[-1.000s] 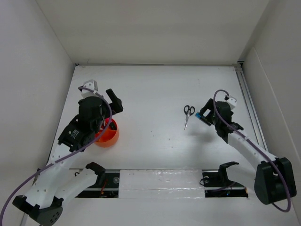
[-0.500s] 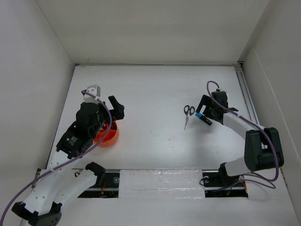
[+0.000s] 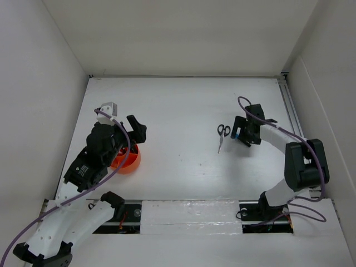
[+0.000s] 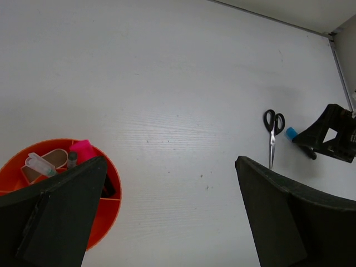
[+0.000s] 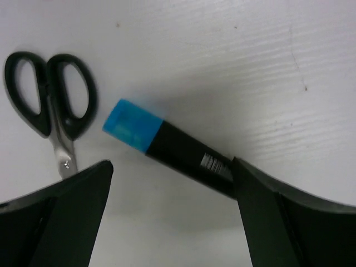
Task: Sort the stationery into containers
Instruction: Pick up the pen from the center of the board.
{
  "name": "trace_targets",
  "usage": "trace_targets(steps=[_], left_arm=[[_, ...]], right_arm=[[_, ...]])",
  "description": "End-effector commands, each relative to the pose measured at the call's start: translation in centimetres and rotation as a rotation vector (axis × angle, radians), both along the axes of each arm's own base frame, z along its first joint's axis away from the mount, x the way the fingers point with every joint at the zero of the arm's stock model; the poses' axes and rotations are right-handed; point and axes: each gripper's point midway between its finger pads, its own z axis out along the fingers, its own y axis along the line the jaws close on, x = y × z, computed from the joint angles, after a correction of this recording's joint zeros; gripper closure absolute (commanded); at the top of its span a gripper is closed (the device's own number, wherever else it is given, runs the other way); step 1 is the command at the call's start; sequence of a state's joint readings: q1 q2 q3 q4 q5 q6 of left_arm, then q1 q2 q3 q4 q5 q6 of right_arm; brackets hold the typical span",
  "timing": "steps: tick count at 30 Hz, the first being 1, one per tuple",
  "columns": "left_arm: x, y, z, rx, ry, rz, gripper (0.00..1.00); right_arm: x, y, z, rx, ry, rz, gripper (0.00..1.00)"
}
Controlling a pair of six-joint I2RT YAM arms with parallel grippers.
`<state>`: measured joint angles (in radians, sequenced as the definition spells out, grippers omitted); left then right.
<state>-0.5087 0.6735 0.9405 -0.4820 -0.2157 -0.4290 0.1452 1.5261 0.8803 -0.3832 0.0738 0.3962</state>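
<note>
**1. Ref. landmark.** Scissors [image 3: 222, 136] lie flat on the table [image 3: 178, 105], handles toward the far wall, blades toward the arm bases. All pos. below are rel. to the scissors.

**2. Target.** Blue-capped marker [image 5: 178, 153] lies flat, just right of the scissors. Its cap end is nearest the handle loops, close but not touching. Long axis is oblique: the barrel runs away from the scissors and toward the near side.

**3. Right gripper** [image 5: 171, 169]. Pos.: low over the marker, i.e. just right of the scissors. Jaws stand wide apart w/ nothing held. The fingers straddle the barrel, and its tail end goes out of sight at one finger. Contact there cannot be told.

**4. Critical relation.** In the wrist view the barrel lies closer to the fingertip-to-fingertip line than across it. Judgement: closing as-is would prob. skew or push the marker. A wrist roll to set the barrel crosswise looks necessary first. The cap-side finger sits near the scissor handles, so there is a nudge risk.

**5. Left gripper** [image 3: 138, 127]. Pos.: well left of the scissors, at the orange cup [image 3: 132, 163], over the rim side facing the far wall. Jaws are fully apart and empty. The right arm is far nearer, so the pick falls to it.

**6. Status.** Marker and scissors are not yet in the cup.
</note>
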Motion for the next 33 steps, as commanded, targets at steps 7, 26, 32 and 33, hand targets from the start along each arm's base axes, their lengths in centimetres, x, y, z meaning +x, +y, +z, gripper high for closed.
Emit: trace_targets(steps=[7, 26, 32, 33], left_arm=[[0.1, -0.2, 0.9, -0.012, -0.044, -0.015, 0.0], [0.4, 0.0, 0.7, -0.002, -0.039, 0.004, 0.0], [-0.1, -0.7, 1.3, -0.015, -0.05, -0.047, 0.0], [-0.4, -1.2, 1.8, -0.034, -0.064, -0.079, 0.0]], right_arm=[[0.0, 0.4, -1.5, -0.063, 0.095, 0.041, 0.11], [-0.5, -0.6, -2.1, -0.061, 0.153, 0.014, 1.0], [0.2, 0.0, 0.3, -0.047, 0.033, -0.005, 1.0], [0.9, 0.7, 2.8, -0.011, -0.065, -0.008, 1.0]])
